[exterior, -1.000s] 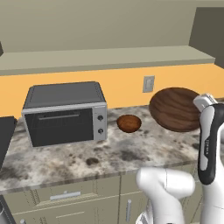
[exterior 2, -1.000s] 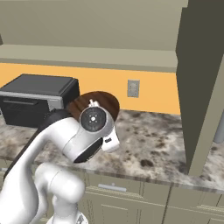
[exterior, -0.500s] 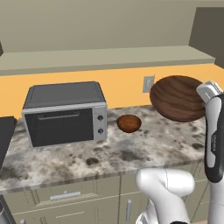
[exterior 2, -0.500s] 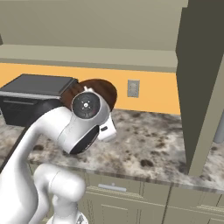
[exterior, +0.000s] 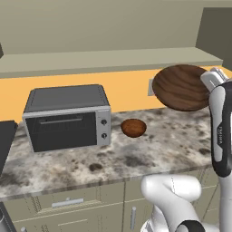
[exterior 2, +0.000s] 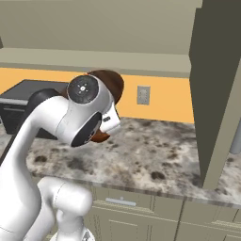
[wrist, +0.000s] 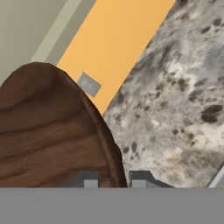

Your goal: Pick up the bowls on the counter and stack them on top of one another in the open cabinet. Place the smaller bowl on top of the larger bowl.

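Now the larger bowl (exterior: 181,87) is up in the air, above the counter (exterior: 172,136). It is tipped on its side, so its wide brown inside faces out toward the room. It hangs in front of the orange wall, just under the flat ledge of the open cabinet (exterior: 113,59).

The gripper (wrist: 114,180) is clamped on the larger bowl. In the hand view, one finger tip sits on each side of the bowl's rim, and the two tips are close together with only the thin edge between them. The bowl's wood lines show big on the left of that view.

The smaller bowl (exterior: 133,128) sits upright on the counter, all by itself. It is near the toaster oven (exterior: 68,118), just to the side of its knobs. It is well apart from the big bowl and nothing touches it.

A little grey wall socket (exterior 2: 143,95) sits on the orange wall. From the right base view, the white arm (exterior 2: 70,117) covers most of the big bowl, and only a brown edge peeks out behind it.
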Controlling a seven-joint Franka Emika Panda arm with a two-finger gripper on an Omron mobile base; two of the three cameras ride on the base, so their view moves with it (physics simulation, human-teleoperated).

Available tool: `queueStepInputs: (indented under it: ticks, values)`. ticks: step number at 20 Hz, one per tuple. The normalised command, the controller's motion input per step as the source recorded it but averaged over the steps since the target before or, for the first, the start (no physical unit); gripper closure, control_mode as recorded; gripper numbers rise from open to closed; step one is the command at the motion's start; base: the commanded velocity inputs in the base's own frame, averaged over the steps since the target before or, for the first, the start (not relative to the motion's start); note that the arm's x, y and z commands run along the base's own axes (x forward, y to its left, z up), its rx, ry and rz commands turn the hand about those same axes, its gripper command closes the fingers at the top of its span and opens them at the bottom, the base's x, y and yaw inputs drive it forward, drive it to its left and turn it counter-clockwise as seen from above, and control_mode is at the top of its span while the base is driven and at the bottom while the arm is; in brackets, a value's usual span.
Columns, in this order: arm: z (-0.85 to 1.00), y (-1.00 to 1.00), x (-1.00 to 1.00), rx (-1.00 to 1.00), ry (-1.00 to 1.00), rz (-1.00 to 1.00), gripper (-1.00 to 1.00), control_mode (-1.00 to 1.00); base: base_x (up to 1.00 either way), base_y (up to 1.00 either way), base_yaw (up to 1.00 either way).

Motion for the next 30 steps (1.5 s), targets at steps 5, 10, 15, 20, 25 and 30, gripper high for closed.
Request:
queueStepInputs:
  ticks: [5,10,15,20,25,30]
  values:
    - [0.40,0.15,0.09,0.00,-0.06,-0.01,1.00,-1.00,0.00,0.00,0.00]
    - [0.31,0.17,0.07,0.00,-0.10,0.00,1.00,-1.00,0.00,0.00,0.00]
    - [0.25,0.15,0.10,0.00,-0.08,0.00,1.00,-1.00,0.00,0.00,0.00]
    - [0.22,0.15,0.20,0.00,-0.07,-0.06,1.00,-1.00,0.00,0.00,0.00]
    - [0.22,0.10,0.19,0.04,-0.06,-0.07,1.00,-1.00,0.00,0.00,0.00]
    - [0.24,0.08,0.12,0.08,-0.05,-0.05,1.00,-1.00,0.00,0.00,0.00]
